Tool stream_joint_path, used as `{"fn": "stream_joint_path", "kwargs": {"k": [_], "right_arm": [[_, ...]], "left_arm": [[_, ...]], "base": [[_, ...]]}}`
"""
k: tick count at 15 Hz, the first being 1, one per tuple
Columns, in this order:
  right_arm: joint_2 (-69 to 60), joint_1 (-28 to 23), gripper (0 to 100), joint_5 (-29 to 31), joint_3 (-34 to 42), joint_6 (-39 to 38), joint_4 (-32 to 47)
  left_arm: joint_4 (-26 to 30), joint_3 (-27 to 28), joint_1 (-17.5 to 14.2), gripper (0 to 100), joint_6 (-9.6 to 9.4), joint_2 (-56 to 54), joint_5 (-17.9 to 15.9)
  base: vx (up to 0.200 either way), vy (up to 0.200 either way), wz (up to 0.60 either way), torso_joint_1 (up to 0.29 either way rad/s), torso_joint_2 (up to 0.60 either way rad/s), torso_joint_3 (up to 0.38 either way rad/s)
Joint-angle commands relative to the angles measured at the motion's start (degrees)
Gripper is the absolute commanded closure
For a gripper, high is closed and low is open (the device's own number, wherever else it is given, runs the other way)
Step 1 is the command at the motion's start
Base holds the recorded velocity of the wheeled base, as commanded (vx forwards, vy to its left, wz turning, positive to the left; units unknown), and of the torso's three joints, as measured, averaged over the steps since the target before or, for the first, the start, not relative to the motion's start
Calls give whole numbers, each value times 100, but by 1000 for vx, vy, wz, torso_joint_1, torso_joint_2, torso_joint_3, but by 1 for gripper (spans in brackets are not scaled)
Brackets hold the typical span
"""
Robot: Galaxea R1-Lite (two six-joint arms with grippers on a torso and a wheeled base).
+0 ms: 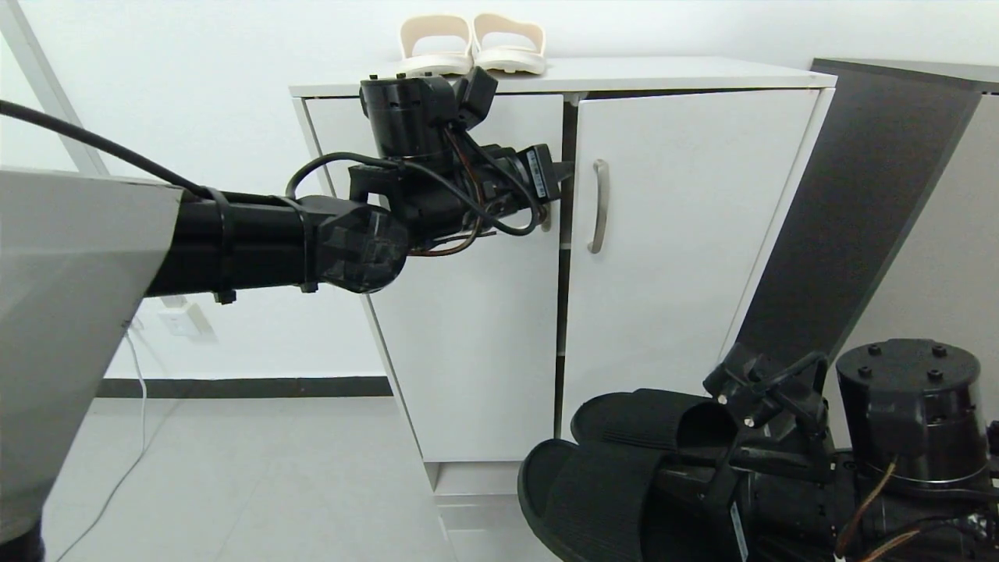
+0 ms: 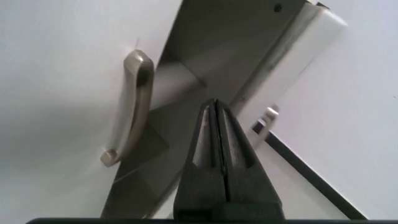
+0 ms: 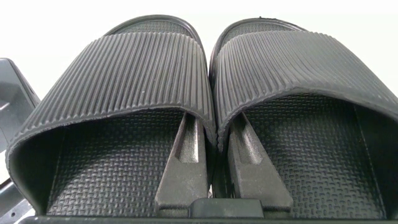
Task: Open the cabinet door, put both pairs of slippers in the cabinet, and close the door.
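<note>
A white two-door cabinet [image 1: 468,351] stands ahead, and a cream pair of slippers [image 1: 472,45] rests on its top. My left gripper [image 1: 563,173] [image 2: 216,102] is shut and empty. Its tip sits at the dark gap between the doors, beside the left door's metal handle [image 2: 134,106]. That gap looks slightly wide, with some interior showing. The right door's handle [image 1: 599,204] is untouched. Low at the right, my right gripper [image 1: 734,421] [image 3: 211,124] is shut on the black pair of slippers [image 1: 616,476] [image 3: 143,68]. One finger is inside each slipper, pinching the adjoining walls.
The dark grey side of another cabinet stands beside the cabinet's right side. A wall socket [image 1: 183,320] with a thin cable hangs at the left, above the pale tiled floor [image 1: 257,484].
</note>
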State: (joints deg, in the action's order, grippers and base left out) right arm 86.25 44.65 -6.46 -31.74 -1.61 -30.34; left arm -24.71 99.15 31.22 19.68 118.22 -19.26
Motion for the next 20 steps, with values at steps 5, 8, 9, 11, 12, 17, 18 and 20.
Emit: {"fn": "stream_joint_path", "kwargs": {"k": [5, 8, 9, 11, 12, 17, 18, 20], "right_arm": [[-3, 122, 100, -66, 248, 310, -103], [15, 149, 100, -66, 300, 337, -165], [15, 158, 100, -83, 300, 337, -165], [6, 184, 100, -136, 344, 337, -165], [6, 193, 100, -145, 344, 345, -165], [32, 184, 100, -127, 327, 310, -253], [111, 149, 100, -101, 300, 293, -411], [296, 26, 100, -75, 239, 187, -631]], "left_arm": [[-25, 87, 7, 100, -16, 192, 1], [-43, -159, 139, 100, -25, -10, 1], [-113, -308, 279, 100, -60, -107, 1], [-341, -633, 622, 100, -69, -300, 1], [-429, -792, 921, 100, -87, -379, -7], [-825, -1020, 982, 100, -95, -397, 63], [-842, -1310, 728, 100, -87, -572, 221], [-825, -1829, 358, 100, -104, -1082, 256]], "base": [[-80, 0, 0, 1, 1, 3], [-200, 0, 0, 2, 1, 2], [-200, 0, 0, 2, 7, 7], [-200, 0, 0, -2, 5, 7], [-200, 0, 0, 2, 7, -7], [-120, 0, 0, 0, 1, 0], [0, 0, 0, 0, 0, 0], [0, 0, 0, 0, 0, 0]]}}
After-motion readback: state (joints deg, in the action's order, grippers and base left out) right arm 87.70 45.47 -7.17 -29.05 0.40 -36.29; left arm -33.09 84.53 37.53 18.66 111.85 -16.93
